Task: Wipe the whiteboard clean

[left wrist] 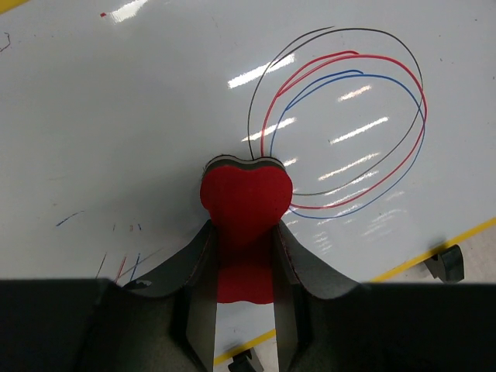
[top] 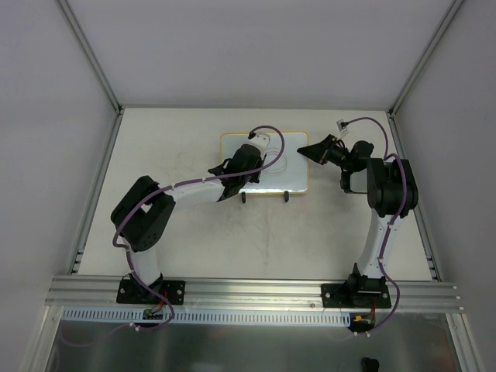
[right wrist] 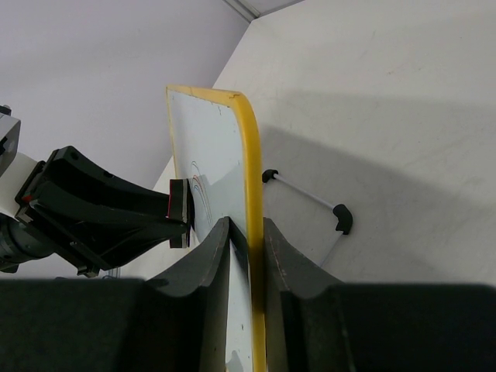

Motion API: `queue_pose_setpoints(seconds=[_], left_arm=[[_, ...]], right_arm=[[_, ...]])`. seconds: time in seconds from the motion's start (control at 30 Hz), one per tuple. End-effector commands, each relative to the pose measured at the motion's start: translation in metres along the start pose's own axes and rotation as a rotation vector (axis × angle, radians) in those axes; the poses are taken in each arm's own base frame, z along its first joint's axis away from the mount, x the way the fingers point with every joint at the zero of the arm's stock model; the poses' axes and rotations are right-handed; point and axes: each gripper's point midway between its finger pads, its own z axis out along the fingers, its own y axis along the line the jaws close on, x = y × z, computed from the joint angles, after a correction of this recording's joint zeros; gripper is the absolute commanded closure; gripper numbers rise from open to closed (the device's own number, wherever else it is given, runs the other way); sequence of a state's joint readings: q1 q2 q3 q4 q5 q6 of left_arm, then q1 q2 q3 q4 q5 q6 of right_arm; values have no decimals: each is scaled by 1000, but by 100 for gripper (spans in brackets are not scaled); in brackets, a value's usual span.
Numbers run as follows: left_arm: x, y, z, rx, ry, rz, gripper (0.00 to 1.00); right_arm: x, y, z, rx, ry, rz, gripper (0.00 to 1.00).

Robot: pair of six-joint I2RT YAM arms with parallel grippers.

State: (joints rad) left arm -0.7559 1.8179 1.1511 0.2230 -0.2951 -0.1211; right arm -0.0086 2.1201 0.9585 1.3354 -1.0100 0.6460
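Item, the whiteboard [top: 291, 172]: we find it toward the far middle of the table [top: 170, 132], its white face [left wrist: 155, 116] turned up to the left arm and its yellow frame around it. It is tipped up on its black feet [right wrist: 342, 218]. Item, the right claw [right wrist: 246, 232]: its two fingers sit on either side of the frame at the board's right edge, pressed close on it, so we judge it to be pinching the board to steady it. Item, the left claw [left wrist: 244, 232]: closed on a red eraser [left wrist: 246, 198], which juts forward from between the fingers with its dark felt edge at the board's surface; firm contact we cannot confirm. Item, marks on the board: three overlapping loops [left wrist: 349, 124], one black, one red, one blue, all unbroken, with the eraser over their lower left side; also a few short strokes [left wrist: 116, 263] in blue, red and black near the claw's left finger, and a tiny red fleck near the top edge. Reckoning: the grasp on the eraser and the hold on the board look done. The wiping itself looks under way, since the short strokes look like remains of wiped lines. Left to do, in our judgement: sweep the eraser across the loops, then back over the small strokes and the fleck.
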Motion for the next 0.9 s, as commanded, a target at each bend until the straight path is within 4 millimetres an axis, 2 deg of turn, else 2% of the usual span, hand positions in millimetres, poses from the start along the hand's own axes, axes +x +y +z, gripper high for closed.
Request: queue_pose_setpoints(seconds=[0.0,0.07,0.17,0.43,0.6,0.63,0.67,0.7,0.73,0.87], left_arm=[[19,13,8,-60,54,5,100],[19,30,4,-146,47,27,100],[21,44,0,-194,50,49,100],[32,92,-6,-247,73,-67,100],[36,107,-11,-292,62,-104,100],[45,110,-13,-302,67,-111,100],[44,113,-16,-305,44,-139,100],[40,113,-16,-297,11,-160,100],[49,114,-18,-293,21,-168,100],[59,109,-14,-274,37,-202,100]], right_arm=[[-20,20,4,-76,-78,-205,100],[-20,20,4,-76,-77,-206,100],[-20,20,4,-76,-78,-205,100],[-20,20,4,-77,-78,-207,100],[-20,20,4,-76,-77,-207,100],[-19,20,3,-76,-77,-206,100],[-19,19,4,-75,-76,-205,100],[-19,20,3,-76,-77,-206,100],[-19,20,4,-75,-78,-204,100],[-19,19,3,-72,-80,-205,100]])
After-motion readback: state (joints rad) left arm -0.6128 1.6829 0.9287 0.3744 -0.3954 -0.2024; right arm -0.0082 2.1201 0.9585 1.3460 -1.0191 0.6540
